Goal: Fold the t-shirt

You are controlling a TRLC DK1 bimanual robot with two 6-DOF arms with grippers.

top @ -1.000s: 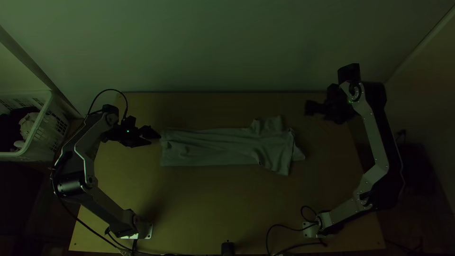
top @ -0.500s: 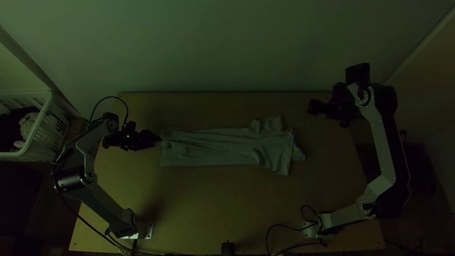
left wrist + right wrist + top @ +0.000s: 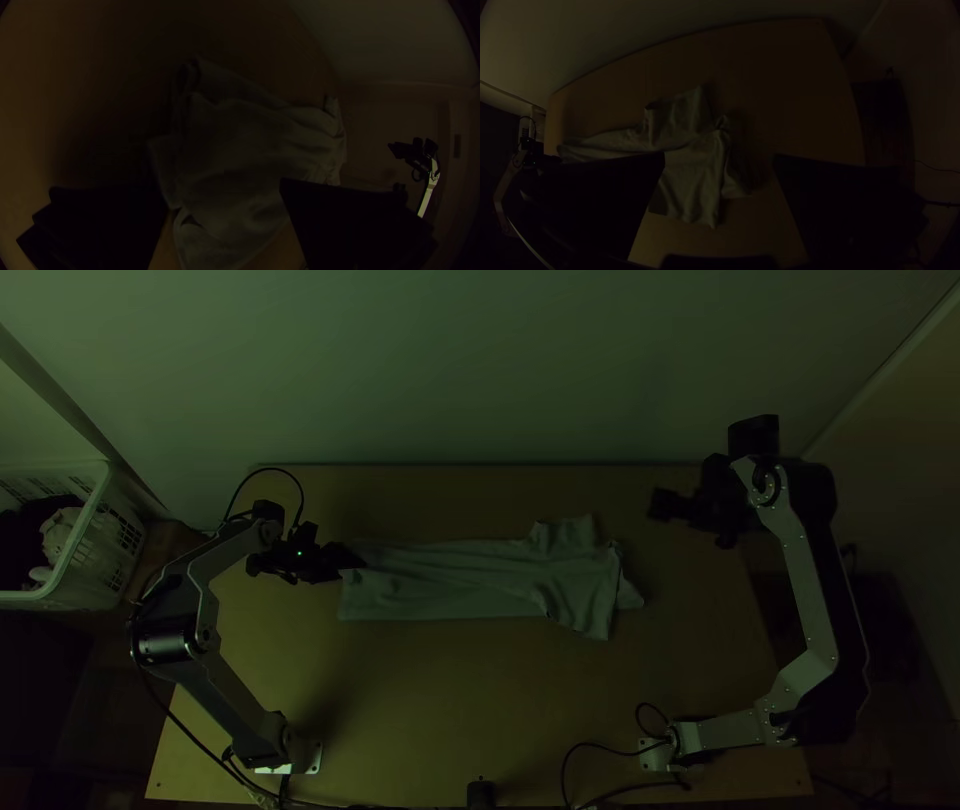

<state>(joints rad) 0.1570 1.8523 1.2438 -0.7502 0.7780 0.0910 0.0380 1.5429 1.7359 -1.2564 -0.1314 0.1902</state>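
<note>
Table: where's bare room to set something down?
Widest on the table: between the t-shirt and the near edge. A narrower strip lies between it and the far edge. Crowded: the t-shirt's left end, at the left gripper.

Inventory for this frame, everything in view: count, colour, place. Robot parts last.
T-shirt: 1, pale grey, long narrow strip mid-table
Table: 1, light wood, under shirt
Basket: 1, whitish, beyond table's left side
Cloth: count unclear, dark and pale, in basket
Wall: 1, pale, behind table
Small object: 1, black, near edge
Cables: several, black, around arms
Arms: 2, silver-grey/black, near corners
Left hand: 1, black, open, shirt's left end
Right hand: 1, black, open, table's far right
</note>
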